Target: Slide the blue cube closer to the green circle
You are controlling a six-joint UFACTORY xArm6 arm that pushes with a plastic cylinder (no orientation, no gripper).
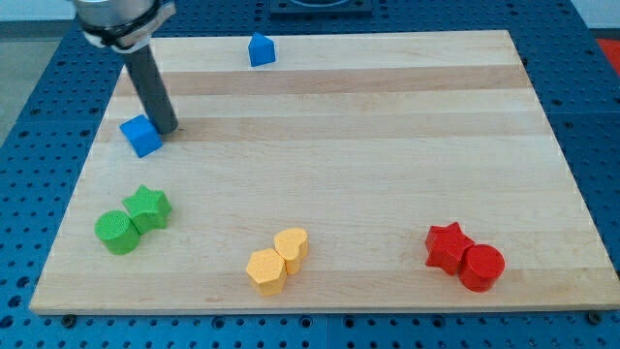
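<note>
The blue cube [141, 135] lies on the wooden board near the view's left edge. My tip [166, 129] touches or nearly touches the cube's right side, just right of it. The green circle [117, 232] lies below the cube, near the view's bottom left, about a hundred pixels from it. A green star [148, 207] touches the circle on its upper right, between the cube and the circle.
A second blue block with a peaked top [261, 49] sits at the view's top. Two yellow blocks [277, 260] lie together at the bottom middle. A red star [448, 246] and a red cylinder [481, 268] lie at the bottom right. The board's left edge [81, 174] is near the cube.
</note>
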